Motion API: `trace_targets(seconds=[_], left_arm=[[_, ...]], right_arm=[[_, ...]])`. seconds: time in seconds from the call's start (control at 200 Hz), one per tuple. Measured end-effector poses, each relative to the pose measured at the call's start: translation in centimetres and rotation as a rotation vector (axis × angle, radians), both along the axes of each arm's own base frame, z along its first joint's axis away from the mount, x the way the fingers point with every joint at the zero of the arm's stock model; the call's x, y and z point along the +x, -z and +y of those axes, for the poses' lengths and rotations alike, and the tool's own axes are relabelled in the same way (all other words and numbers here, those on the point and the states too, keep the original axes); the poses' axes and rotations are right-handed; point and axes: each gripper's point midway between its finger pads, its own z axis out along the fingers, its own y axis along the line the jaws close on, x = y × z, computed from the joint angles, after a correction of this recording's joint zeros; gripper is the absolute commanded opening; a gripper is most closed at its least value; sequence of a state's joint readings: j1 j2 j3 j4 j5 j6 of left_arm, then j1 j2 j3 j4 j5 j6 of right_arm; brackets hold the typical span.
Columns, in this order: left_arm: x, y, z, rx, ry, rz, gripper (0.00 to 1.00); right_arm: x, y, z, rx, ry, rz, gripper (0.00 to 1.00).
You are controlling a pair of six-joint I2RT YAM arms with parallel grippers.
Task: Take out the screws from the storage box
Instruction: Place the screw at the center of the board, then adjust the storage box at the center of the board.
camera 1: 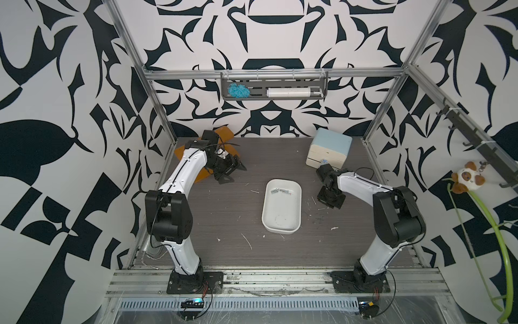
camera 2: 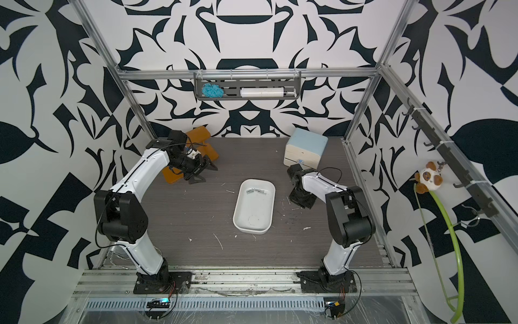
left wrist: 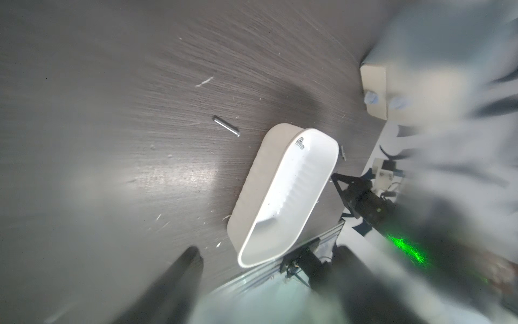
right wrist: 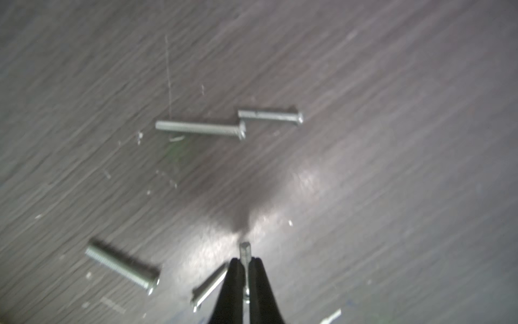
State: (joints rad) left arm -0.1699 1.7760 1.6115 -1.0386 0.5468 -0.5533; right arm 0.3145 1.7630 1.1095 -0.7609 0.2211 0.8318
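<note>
- The right gripper clamps a screw above the table, near four loose screws.
- The left gripper is spread wide, holding nothing.
- More screws lie inside the storage box.

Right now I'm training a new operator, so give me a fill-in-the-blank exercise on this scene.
The screws in the storage box lie at its ___ end, toward the cabinet.
The right pincer grips one ___.
The left pincer stands ___.
The cabinet's top is pale ___.
Missing words: far, screw, open, blue.
</note>
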Motion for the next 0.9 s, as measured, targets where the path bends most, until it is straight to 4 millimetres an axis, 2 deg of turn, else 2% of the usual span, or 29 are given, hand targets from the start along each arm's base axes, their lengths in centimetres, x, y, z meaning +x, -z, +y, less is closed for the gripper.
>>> trace_targets(seconds=[0.03,0.08,0.145,0.185,0.23,0.295,0.355,0.405,0.505,0.565,0.61,0.705,0.765,0.835,0.9], left_arm=[[0.0,0.0,0.0,0.0,0.0,0.0,0.8],[0.0,0.0,0.0,0.0,0.001,0.0,0.8],[0.0,0.0,0.0,0.0,0.001,0.0,0.8],[0.0,0.0,0.0,0.001,0.0,0.0,0.8],[0.0,0.0,0.0,0.001,0.0,0.0,0.8],[0.0,0.0,0.0,0.0,0.0,-0.001,0.8],[0.0,0.0,0.0,0.0,0.001,-0.001,0.8],[0.0,0.0,0.0,0.0,0.001,-0.002,0.8],[0.0,0.0,0.0,0.0,0.001,0.0,0.8],[0.0,0.0,0.0,0.0,0.001,-0.001,0.8],[0.0,0.0,0.0,0.0,0.0,-0.001,0.8],[-0.1,0.0,0.1,0.0,-0.001,-0.001,0.8],[-0.2,0.1,0.1,-0.002,-0.001,-0.001,0.8],[-0.3,0.2,0.2,-0.003,-0.002,0.004,0.8],[-0.3,0.3,0.3,-0.003,-0.004,0.008,0.8]], right_arm=[[0.3,0.1,0.0,-0.003,-0.012,0.001,0.58],[0.9,-0.1,0.2,-0.004,-0.035,-0.009,0.63],[1.7,-0.9,0.3,-0.008,-0.077,-0.032,0.62],[2.3,-1.7,0.5,-0.008,-0.106,-0.053,0.58],[3.3,-2.9,0.9,-0.004,-0.149,-0.089,0.54],[5.1,-5.4,2.1,-0.007,-0.264,-0.167,0.56],[6.5,-8.4,4.6,-0.017,-0.439,-0.262,0.55],[7.0,-11.0,8.4,-0.006,-0.638,-0.351,0.54],[5.4,-14.7,16.3,0.038,-1.051,-0.475,0.52],[4.4,-15.6,19.4,0.06,-1.22,-0.498,0.53],[4.5,-15.5,21.0,0.072,-1.316,-0.486,0.51],[6.4,-14.1,22.3,0.066,-1.397,-0.406,0.34],[8.3,-12.2,23.0,0.064,-1.404,-0.325,0.27],[9.9,-9.0,23.7,0.063,-1.411,-0.223,0.28],[10.2,-5.6,23.6,0.072,-1.41,-0.132,0.29]])
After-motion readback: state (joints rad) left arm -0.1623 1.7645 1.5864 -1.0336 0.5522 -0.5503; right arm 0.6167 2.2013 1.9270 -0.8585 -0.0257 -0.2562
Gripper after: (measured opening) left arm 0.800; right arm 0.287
